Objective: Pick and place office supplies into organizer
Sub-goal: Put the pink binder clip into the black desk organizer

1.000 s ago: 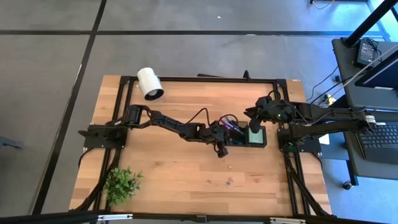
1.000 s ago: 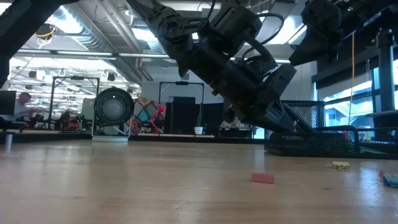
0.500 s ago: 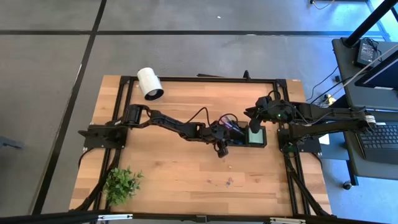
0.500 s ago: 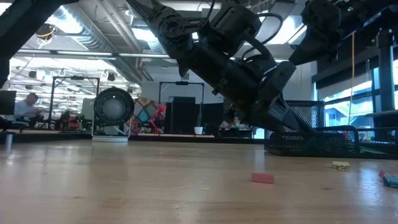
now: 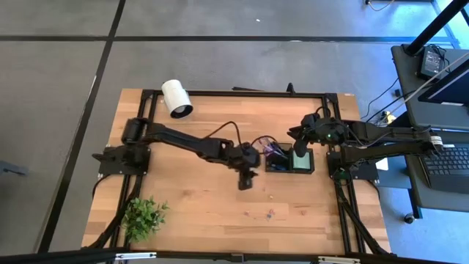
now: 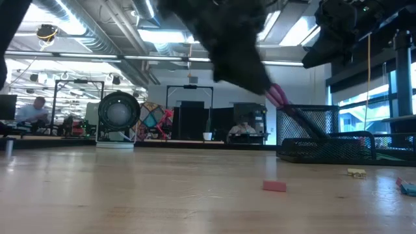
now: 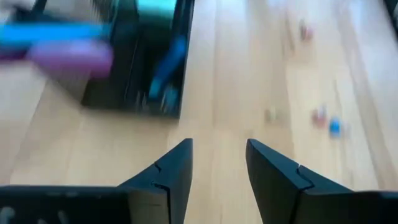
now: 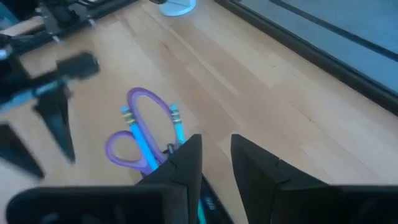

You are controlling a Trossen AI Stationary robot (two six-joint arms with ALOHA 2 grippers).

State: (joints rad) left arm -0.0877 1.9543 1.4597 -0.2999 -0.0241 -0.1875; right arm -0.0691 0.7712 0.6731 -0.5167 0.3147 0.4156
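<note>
The black mesh organizer [image 5: 288,161] stands right of the table's middle. The purple-handled scissors [image 5: 275,150] stick out of it, handles up and leaning [image 6: 276,96], with blue pens [image 8: 149,149] beside them. A light green notepad [image 5: 300,160] lies in its right part. My left gripper [image 5: 245,180] hangs open and empty [image 7: 219,162] just left of the organizer [image 7: 140,62], toward the near edge. My right gripper [image 5: 298,147] hovers open over the organizer's far side, above the scissors' handles [image 8: 140,124].
Small loose items lie on the wood near the near edge: a pink block [image 6: 274,186], a yellow bit [image 6: 355,173], a tiny blue block [image 7: 334,126] and specks [image 5: 270,214]. A white cylinder [image 5: 176,97] lies at the far left, a potted plant [image 5: 144,216] at the near left corner.
My left gripper has drawn back from the organizer, moving fast toward the table's left and upward. The scissors stay behind in the organizer, handles sticking up, free of the gripper. The right arm has kept still.
</note>
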